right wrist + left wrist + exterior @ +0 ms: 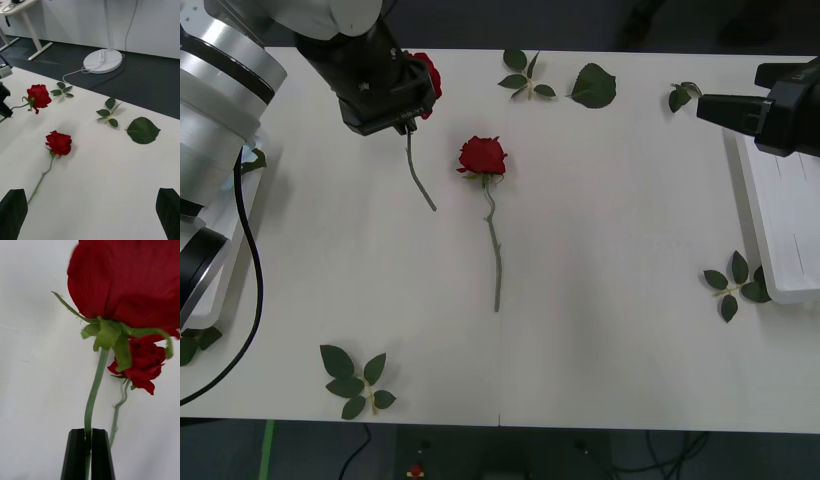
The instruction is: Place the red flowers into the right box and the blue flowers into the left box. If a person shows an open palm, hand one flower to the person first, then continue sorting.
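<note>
Held red rose (127, 281) clamped by its stem in the left pincer (88, 450), black fingers (75, 453) together on it, head up near the far left of the worktop (600, 330); lower stem hangs out below the pincer in the front view. Second red rose (482, 156) lies flat mid-worktop, head toward the far edge, stem running toward the near edge, just beside the held one, not touching. Right pincer (90, 213) fingers wide apart, gripping nothing, hovering at the far right above the right box (780, 230). Loose leaf sprigs (358, 382) scattered on the worktop; big single leaf (593, 86) by the far edge.
</note>
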Action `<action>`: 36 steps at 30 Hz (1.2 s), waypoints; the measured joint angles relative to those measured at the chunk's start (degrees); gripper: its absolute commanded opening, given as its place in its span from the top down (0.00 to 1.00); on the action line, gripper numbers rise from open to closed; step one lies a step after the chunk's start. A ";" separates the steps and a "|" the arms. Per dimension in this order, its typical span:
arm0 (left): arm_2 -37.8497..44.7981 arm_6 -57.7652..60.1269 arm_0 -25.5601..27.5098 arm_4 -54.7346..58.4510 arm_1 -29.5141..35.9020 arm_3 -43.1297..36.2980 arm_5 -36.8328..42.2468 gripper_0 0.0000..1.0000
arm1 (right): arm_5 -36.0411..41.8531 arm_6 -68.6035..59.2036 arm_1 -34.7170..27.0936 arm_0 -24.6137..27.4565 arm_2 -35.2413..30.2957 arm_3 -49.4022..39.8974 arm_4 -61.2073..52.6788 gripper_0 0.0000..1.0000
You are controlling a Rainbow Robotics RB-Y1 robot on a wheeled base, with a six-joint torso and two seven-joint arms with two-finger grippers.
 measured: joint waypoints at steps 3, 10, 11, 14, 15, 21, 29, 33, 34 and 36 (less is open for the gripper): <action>5.05 -3.52 -0.01 0.06 0.07 -2.71 4.40 0.67 | 0.02 4.38 -0.02 2.10 -0.53 0.01 -6.73 0.00; 11.92 -11.18 -0.01 4.49 1.30 -5.45 9.39 0.67 | 0.01 16.50 -1.58 6.99 -1.44 0.01 -16.45 0.00; 12.05 -11.17 -0.01 5.24 1.62 -5.45 9.40 0.67 | -0.01 18.18 -1.83 7.58 -1.50 0.01 -17.65 0.00; 12.05 -11.17 -0.01 5.94 2.38 -5.46 9.48 0.67 | -0.47 22.12 -2.51 9.32 -1.54 0.01 -22.15 0.00; 12.05 -11.17 -0.01 5.95 2.56 -5.46 9.51 0.67 | -0.81 23.04 -2.73 9.91 -1.54 0.01 -23.53 0.00; 12.05 -11.17 -0.01 5.95 2.93 -5.46 9.69 0.67 | -2.48 30.98 -3.32 12.54 -1.54 0.00 -28.75 0.00; 10.34 -11.17 0.01 5.54 2.93 -4.95 14.21 0.67 | -3.29 33.16 -3.91 14.67 -1.53 0.00 -32.21 0.00; 5.77 -11.17 0.48 5.46 2.99 -3.59 12.56 0.67 | -3.30 33.50 -4.49 14.98 -1.53 0.00 -32.24 0.00; 4.57 -11.17 0.85 5.44 2.99 -3.13 10.77 0.67 | -3.30 33.51 -4.54 15.02 -1.53 0.00 -32.25 0.00; 1.82 -11.17 2.01 5.43 3.00 -2.03 6.43 0.67 | -3.30 33.54 -4.72 15.17 -1.53 0.00 -32.25 0.00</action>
